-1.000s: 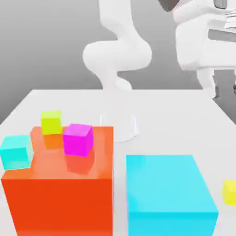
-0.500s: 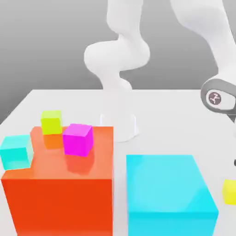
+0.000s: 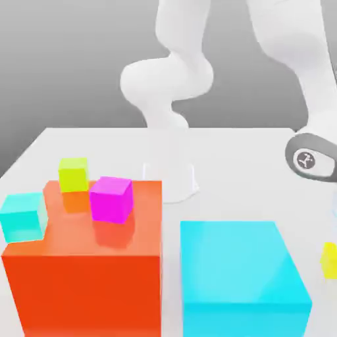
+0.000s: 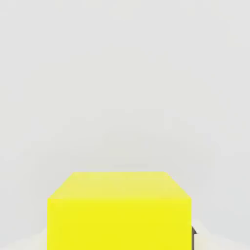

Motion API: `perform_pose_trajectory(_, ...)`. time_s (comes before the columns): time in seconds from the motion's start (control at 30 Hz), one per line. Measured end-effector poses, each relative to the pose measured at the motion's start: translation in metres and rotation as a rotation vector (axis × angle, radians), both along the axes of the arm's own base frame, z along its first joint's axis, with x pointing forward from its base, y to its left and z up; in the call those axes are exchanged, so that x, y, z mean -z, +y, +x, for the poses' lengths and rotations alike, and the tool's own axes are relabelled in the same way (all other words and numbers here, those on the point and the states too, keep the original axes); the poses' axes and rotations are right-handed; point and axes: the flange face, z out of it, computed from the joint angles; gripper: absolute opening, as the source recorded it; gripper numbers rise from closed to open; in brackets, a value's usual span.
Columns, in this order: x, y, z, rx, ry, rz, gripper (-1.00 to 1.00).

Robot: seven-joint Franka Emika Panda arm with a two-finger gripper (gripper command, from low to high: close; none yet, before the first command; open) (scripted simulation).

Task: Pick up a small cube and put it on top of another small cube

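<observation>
Since cube must go on top of another, hand [image 4: 119, 244] shut tight on yellow cube [image 4: 119, 212], right of cyan block [image 3: 240, 270], ready for higher lift.

A magenta cube [image 3: 111, 199] sits on the big red block [image 3: 85, 270]; the small yellow cube [image 3: 330, 260] is held just off the bench, on the exterior view's right.

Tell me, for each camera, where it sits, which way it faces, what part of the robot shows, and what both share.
Exterior view: off the arm, low before the table, facing the arm's base; red block, cyan block in front, white arm links showing.
Hand view: on the hand, looking along the jaws at the small yellow cube close up; a dark sliver of jaw beside it.
Shared: the small yellow cube and the white table.
</observation>
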Motion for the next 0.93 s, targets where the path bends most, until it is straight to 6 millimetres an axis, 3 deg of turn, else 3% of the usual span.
perform_pose_trajectory(0.13,-0.058,-0.066,0.044,-0.027,-0.032,-0.042,-1.00)
perform_pose_trajectory(0.27,-0.116,-0.164,0.079,0.000,-0.041,-0.072,-1.00)
perform_pose_trajectory(0.43,-0.180,-0.251,0.077,-0.055,-0.030,-0.076,-1.00)
perform_pose_trajectory(0.57,-0.221,-0.334,0.059,-0.073,-0.008,-0.048,-1.00)
perform_pose_trajectory(0.67,-0.243,-0.395,0.034,-0.090,0.010,-0.007,-1.00)
perform_pose_trajectory(0.73,-0.231,-0.411,0.027,-0.097,0.015,0.008,-1.00)
perform_pose_trajectory(0.8,-0.205,-0.415,0.025,-0.099,0.015,0.012,-1.00)
perform_pose_trajectory(0.83,-0.192,-0.416,0.024,-0.099,0.016,0.012,1.00)
perform_pose_trajectory(0.93,-0.192,-0.416,0.024,-0.099,0.016,0.012,1.00)
